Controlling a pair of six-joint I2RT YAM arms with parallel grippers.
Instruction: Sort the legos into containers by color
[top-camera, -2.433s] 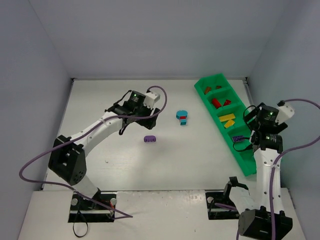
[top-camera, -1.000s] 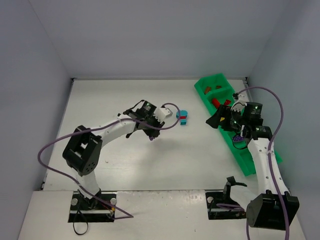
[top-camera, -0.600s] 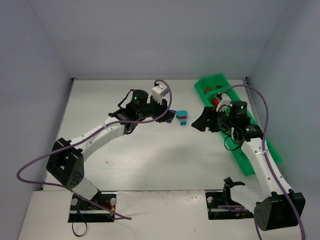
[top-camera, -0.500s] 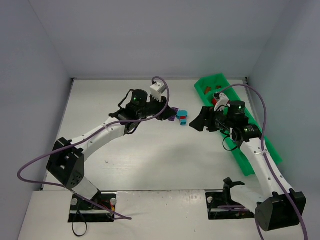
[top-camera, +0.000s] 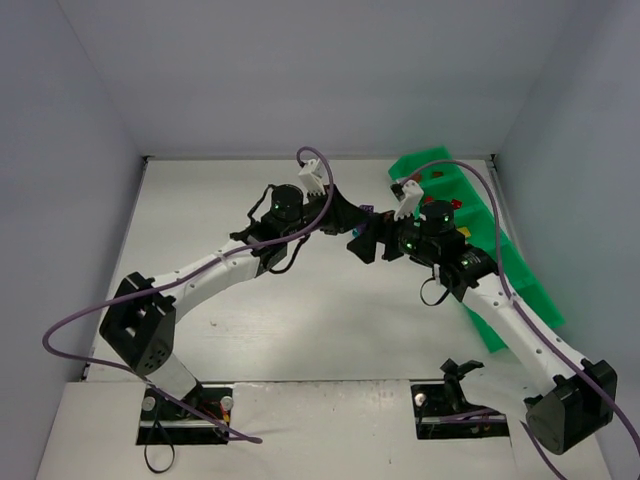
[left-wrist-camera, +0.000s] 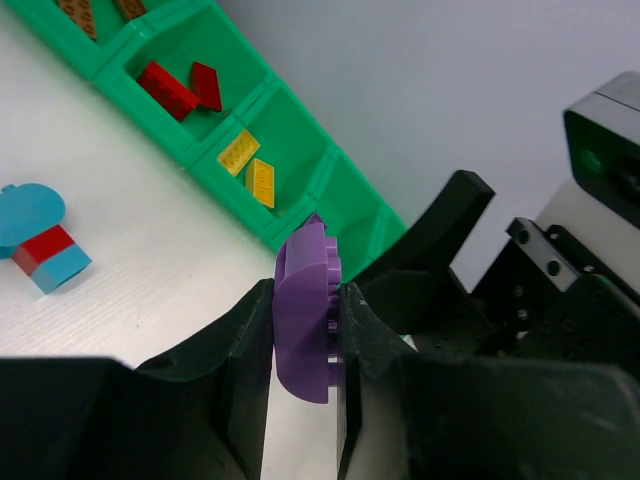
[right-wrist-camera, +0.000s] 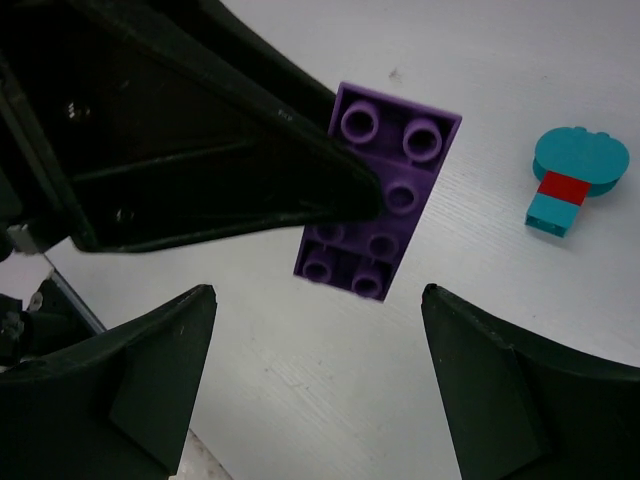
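You are stretching the left arm from the near-left corner diagonally over the middle of the worktop (top-camera: 300, 310), elbow low and wrist raised. The left gripper (left-wrist-camera: 303, 292) is pointing toward the far-right corner, and its fingers are pressing on both flat sides of the purple brick (left-wrist-camera: 305, 335), holding it on edge above the worktop.

You are reaching the right arm in from the near-right corner, forearm slanting toward the middle. The right gripper (right-wrist-camera: 318, 300) is facing the left one nose to nose, with its fingers (right-wrist-camera: 150, 370) spread wide. The purple brick is hanging just ahead of that gap, touching neither finger.

The green tray (top-camera: 520, 295) is lying along the right edge into the far-right corner, with red bricks (left-wrist-camera: 178, 86) and yellow bricks (left-wrist-camera: 250, 167) in neighbouring compartments. A teal and red piece (right-wrist-camera: 568, 180) is lying on the worktop beyond the brick.
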